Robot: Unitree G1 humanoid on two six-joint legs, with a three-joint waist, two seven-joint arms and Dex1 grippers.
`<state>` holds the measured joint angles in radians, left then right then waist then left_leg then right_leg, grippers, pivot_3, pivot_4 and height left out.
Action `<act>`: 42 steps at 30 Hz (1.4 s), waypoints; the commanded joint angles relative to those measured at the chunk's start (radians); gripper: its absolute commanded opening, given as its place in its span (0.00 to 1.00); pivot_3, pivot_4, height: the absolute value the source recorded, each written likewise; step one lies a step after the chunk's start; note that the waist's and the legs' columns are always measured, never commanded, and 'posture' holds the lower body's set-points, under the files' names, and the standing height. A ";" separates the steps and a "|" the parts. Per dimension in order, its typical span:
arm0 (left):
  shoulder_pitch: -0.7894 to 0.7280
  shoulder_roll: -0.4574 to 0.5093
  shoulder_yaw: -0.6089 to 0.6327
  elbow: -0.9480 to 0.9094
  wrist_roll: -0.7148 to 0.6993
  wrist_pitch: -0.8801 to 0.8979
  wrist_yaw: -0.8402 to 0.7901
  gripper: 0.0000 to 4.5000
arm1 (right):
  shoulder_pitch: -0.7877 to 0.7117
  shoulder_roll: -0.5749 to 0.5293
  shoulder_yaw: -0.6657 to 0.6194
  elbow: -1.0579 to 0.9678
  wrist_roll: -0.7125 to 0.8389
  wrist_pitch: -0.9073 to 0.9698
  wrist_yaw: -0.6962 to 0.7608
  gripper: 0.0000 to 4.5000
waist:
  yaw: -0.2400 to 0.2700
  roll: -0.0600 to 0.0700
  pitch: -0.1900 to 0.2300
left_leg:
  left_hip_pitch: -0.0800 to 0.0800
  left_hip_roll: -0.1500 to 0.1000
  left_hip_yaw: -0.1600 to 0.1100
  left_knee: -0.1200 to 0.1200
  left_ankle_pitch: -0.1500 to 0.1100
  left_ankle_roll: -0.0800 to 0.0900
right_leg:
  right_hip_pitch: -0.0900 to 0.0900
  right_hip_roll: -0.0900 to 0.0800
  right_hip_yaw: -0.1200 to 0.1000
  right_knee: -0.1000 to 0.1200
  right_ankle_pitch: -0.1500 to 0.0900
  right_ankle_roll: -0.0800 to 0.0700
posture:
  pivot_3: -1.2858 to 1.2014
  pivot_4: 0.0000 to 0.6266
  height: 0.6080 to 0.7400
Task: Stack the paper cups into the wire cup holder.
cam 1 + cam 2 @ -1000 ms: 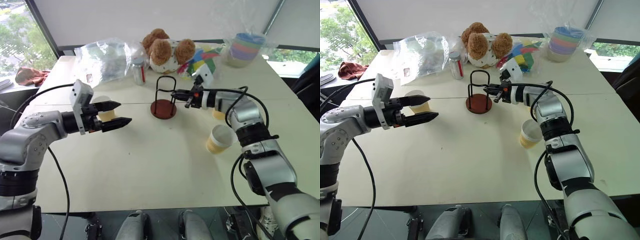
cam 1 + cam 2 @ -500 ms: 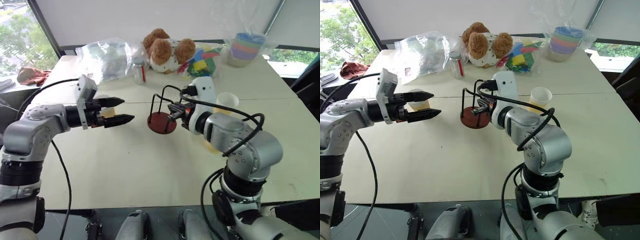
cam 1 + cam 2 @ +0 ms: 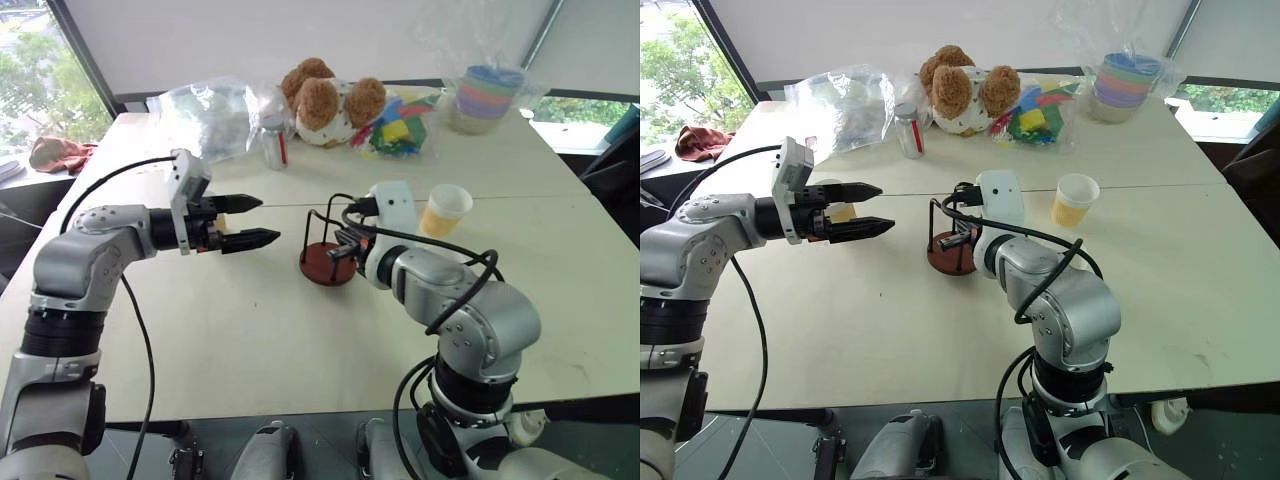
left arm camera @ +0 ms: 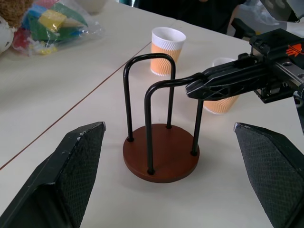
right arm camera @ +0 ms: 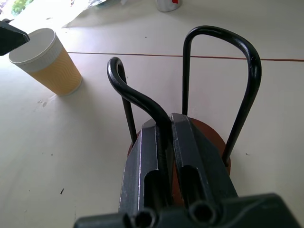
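Two fingers of the right gripper (image 5: 164, 137) pinch one stiff wire loop of the light cup holder (image 3: 327, 250) mid-table; the left gripper (image 3: 245, 222) gapes wide. Crushable paper cups (image 3: 443, 209) want gentle side grips.

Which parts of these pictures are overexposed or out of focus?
Left eye view: the window behind the table corner is washed out. Right wrist view: the far top corner of the table glares white, near the paper cup. Left wrist view: the left end effector's near fingers look soft; the wire cup holder is sharp.
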<state>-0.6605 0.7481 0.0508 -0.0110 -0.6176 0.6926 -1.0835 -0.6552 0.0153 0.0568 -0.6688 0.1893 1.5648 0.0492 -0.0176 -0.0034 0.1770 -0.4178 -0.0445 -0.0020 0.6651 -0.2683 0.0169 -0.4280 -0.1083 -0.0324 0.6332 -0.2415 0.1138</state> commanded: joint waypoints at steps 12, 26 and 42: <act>-0.043 0.001 -0.011 0.063 0.033 -0.042 -0.088 1.00 | -0.064 -0.127 -0.098 -0.127 0.201 0.050 0.204 0.70 | 0.002 0.000 0.000 | 0.000 0.001 0.000 0.000 -0.001 0.002 | 0.000 0.001 0.000 0.000 0.000 0.000 | 0.52 0.24 1.00; -0.070 0.126 -0.075 -0.155 -0.057 0.090 -0.311 1.00 | -0.103 -1.116 -0.186 0.330 0.514 -0.283 0.868 0.70 | 0.006 0.000 0.001 | -0.002 0.003 0.001 0.001 -0.004 0.007 | 0.002 0.002 0.000 -0.005 0.000 0.000 | 0.52 0.24 1.00; 0.006 0.124 -0.122 -0.194 0.009 0.034 -0.279 1.00 | -0.098 -1.134 0.126 0.814 0.143 -0.744 1.132 0.70 | 0.009 0.000 0.002 | 0.004 0.006 0.008 0.002 -0.005 0.008 | 0.003 0.003 0.008 -0.004 0.000 0.000 | 0.52 0.24 1.00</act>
<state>-0.6576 0.8586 -0.0672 -0.1812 -0.6168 0.7460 -1.3559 -0.7250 -1.1194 0.2013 0.1378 0.3425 0.8225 1.1810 -0.0084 -0.0034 0.1793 -0.4141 -0.0391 0.0061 0.6672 -0.2729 0.0245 -0.4249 -0.1050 -0.0245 0.6289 -0.2420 0.1140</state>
